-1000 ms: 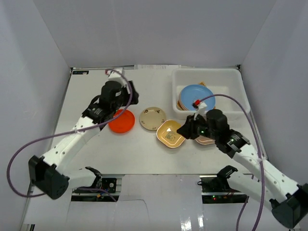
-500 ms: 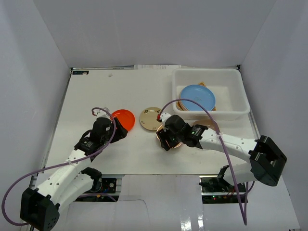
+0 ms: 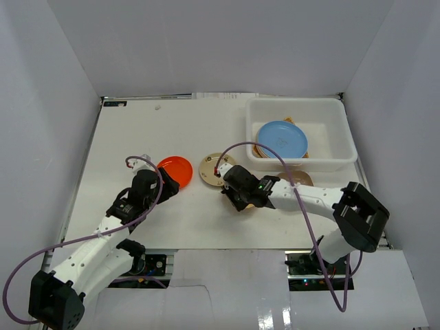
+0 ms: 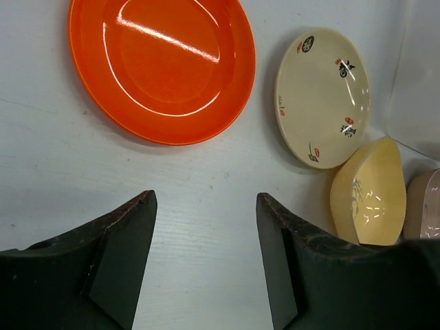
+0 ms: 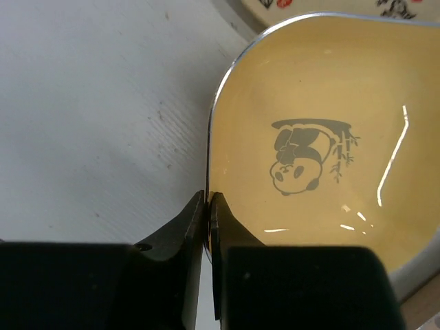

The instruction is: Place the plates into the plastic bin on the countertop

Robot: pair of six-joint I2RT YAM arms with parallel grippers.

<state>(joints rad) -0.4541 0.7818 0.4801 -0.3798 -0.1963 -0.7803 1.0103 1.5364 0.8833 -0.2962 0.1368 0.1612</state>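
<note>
**Right hand (image 5: pixel 208 199) clamps the yellow dish (image 5: pixel 323 158) by its rim**

A second ago the right arm came in from the bin's (image 3: pixel 295 103) near side, its hand just short of the yellow dish. Now that arm has swung low across the surface (image 3: pixel 137 130), and the hand has its two fingers pressed together on the thin edge of the dish. The dish lies just off the bin's near-left corner, where it lay before. Whether it has left the surface yet, I cannot tell.

The left hand (image 4: pixel 205 199) has drawn back from above the orange plate (image 4: pixel 161 65). It now hangs wide open with nothing in it, the plate just ahead of its fingers, well left of the bin.

The grip looks made, so lifting and carrying to the bin is likely next. A blue plate (image 3: pixel 282 137) already tops a small stack in the bin's left half. The orange plate, the cream plate (image 4: pixel 322 96) and a brownish dish (image 3: pixel 297 179) by the bin's near wall are still outside.
</note>
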